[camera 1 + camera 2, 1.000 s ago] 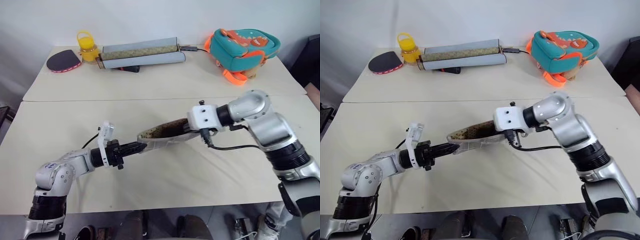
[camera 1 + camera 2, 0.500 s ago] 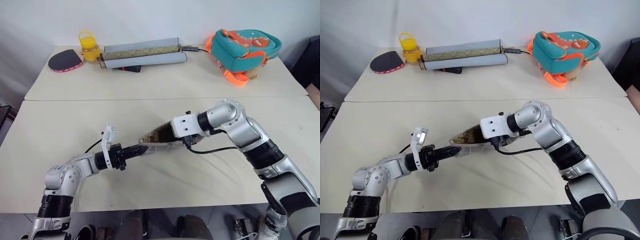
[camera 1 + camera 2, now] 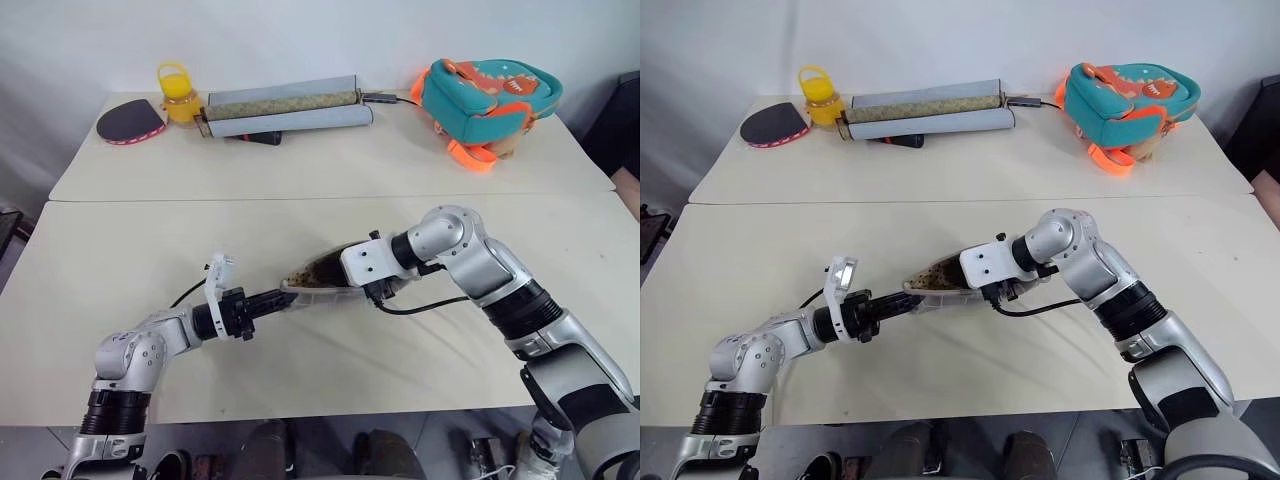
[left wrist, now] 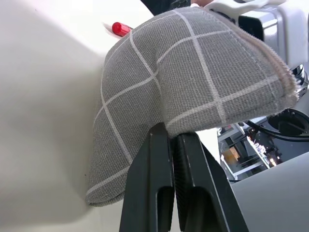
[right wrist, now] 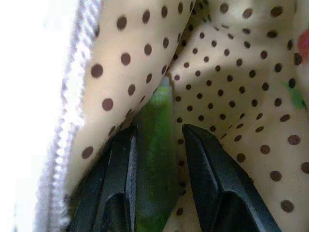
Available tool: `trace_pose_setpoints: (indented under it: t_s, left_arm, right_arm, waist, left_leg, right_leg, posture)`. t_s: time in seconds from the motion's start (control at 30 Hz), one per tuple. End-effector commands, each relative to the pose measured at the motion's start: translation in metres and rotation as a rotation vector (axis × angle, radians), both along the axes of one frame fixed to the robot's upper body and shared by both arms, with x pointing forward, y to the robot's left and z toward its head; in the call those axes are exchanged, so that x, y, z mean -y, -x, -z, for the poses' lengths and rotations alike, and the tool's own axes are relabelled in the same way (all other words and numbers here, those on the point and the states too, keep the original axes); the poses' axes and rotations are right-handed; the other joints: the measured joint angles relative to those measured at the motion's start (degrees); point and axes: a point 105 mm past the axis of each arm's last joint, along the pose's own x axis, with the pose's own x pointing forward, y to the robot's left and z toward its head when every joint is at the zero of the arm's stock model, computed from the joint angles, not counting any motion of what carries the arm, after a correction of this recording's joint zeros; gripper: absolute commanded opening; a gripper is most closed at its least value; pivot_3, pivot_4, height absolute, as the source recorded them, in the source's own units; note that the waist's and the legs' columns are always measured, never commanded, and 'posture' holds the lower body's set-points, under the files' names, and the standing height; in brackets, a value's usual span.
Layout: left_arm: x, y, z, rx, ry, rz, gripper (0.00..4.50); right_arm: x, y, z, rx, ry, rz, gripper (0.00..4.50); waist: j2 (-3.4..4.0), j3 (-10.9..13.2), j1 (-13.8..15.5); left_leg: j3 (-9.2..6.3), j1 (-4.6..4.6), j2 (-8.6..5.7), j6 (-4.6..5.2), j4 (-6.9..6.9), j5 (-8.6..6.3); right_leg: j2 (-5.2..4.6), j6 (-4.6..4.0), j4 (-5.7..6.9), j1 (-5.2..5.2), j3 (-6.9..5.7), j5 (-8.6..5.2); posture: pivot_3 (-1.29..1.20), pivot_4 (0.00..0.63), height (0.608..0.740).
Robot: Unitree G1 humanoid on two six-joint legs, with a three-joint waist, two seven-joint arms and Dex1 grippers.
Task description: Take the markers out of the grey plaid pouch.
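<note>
- The left gripper (image 3: 283, 298) is nearest on the front table (image 3: 120, 250). Its two black fingers (image 4: 164, 183) are squeezed tight on one end of the grey plaid pouch (image 4: 193, 82).
- The pouch (image 3: 318, 283) is held up just above the table, between the two grippers. Its open mouth shows a lining with brown dots.
- The right gripper (image 5: 159, 159) reaches down into the pouch mouth from the other side. Its fingers (image 5: 207, 169) are a little apart, one on each side of the green marker (image 5: 155, 145). I cannot tell if they are touching it yet.
- The green marker lies deep inside the pouch, in a fold of the dotted lining.
- A red marker (image 4: 120, 28) lies on the table just past the pouch, out of it.
- A second table (image 3: 330, 160) stands behind the first one.
- At its far edge, on the left, there is a table tennis paddle (image 3: 127, 121) and a yellow jar (image 3: 176, 95) with a handle.
- Next to the jar lie long grey rolled mats (image 3: 285, 108).
- On the right sits a teal and orange backpack (image 3: 487, 98).
</note>
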Motion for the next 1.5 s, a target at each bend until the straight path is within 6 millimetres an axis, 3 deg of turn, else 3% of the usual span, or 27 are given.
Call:
trace_pose_setpoints:
  t_s: [0.03,0.23,0.47,0.7,0.97,1.1,1.27,1.5]
  left_arm:
    - [0.003,0.001,-0.007,0.041,-0.004,0.001,0.0]
    - [0.004,0.002,-0.004,0.042,-0.015,0.002,0.0]
    - [0.006,0.001,-0.007,0.05,-0.008,0.004,0.0]
    - [0.007,0.002,-0.007,0.05,-0.005,0.001,0.0]
    - [0.007,0.001,-0.009,0.053,-0.001,-0.001,0.0]
    - [0.007,0.002,-0.011,0.051,0.008,0.009,0.0]
    - [0.008,0.004,-0.013,0.034,0.018,0.035,0.0]
    - [0.009,0.012,-0.022,0.005,0.079,0.106,0.0]
  right_arm:
    - [0.001,-0.007,0.011,0.027,0.029,0.007,1.53]
    - [-0.006,-0.012,0.024,0.039,0.029,0.011,1.53]
    - [0.001,-0.013,0.039,0.017,0.076,0.026,1.53]
    - [0.001,-0.012,0.038,0.0,0.067,0.036,0.03]
    - [-0.004,-0.013,0.015,0.036,-0.004,0.036,0.03]
    - [-0.005,-0.01,0.013,0.009,-0.013,0.045,1.12]
    - [-0.013,-0.003,-0.006,0.027,-0.064,0.017,2.57]
    - [-0.018,0.005,-0.019,0.027,-0.07,-0.004,2.57]
  waist:
    - [0.0,0.0,0.0]
    - [-0.04,0.0,-0.3]
    - [-0.08,-0.1,-1.1]
    - [-0.14,-0.1,-1.2]
    - [-0.11,-0.1,-1.2]
    - [-0.11,-0.1,-1.2]
    - [-0.11,-0.1,-1.2]
    - [-0.1,-0.1,-1.2]
  left_leg:
    - [0.0,0.0,0.0,0.0,0.0,0.0]
    - [0.0,0.08,0.01,-0.04,0.0,0.03]
    - [-0.02,0.18,0.0,-0.08,0.01,0.1]
    - [-0.02,0.27,0.0,-0.08,0.01,0.1]
    - [-0.03,0.16,-0.03,-0.08,-0.01,0.09]
    - [-0.03,0.12,-0.02,-0.07,-0.03,0.09]
    - [-0.04,0.11,-0.01,-0.07,-0.04,0.09]
    - [-0.05,0.05,-0.02,-0.09,-0.1,0.06]
  right_leg:
    - [0.0,0.0,0.0,0.0,0.0,0.0]
    - [0.01,-0.01,0.08,0.03,0.02,0.0]
    - [-0.04,-0.03,0.12,0.03,0.05,-0.01]
    - [-0.08,-0.03,0.16,0.07,0.09,-0.02]
    - [-0.12,-0.04,0.19,-0.04,0.08,-0.02]
    - [-0.11,-0.04,0.2,-0.02,0.05,-0.02]
    - [-0.1,-0.04,0.19,-0.03,0.04,-0.02]
    - [-0.08,-0.04,0.15,-0.07,0.02,-0.02]
  posture:
    - [0.0,0.15,0.74]
    - [0.0,0.15,0.74]
    - [0.0,0.15,0.74]
    - [0.0,0.15,0.74]
    - [0.0,0.15,0.74]
    - [0.0,0.15,0.74]
    - [0.0,0.15,0.74]
    - [0.0,0.15,0.74]
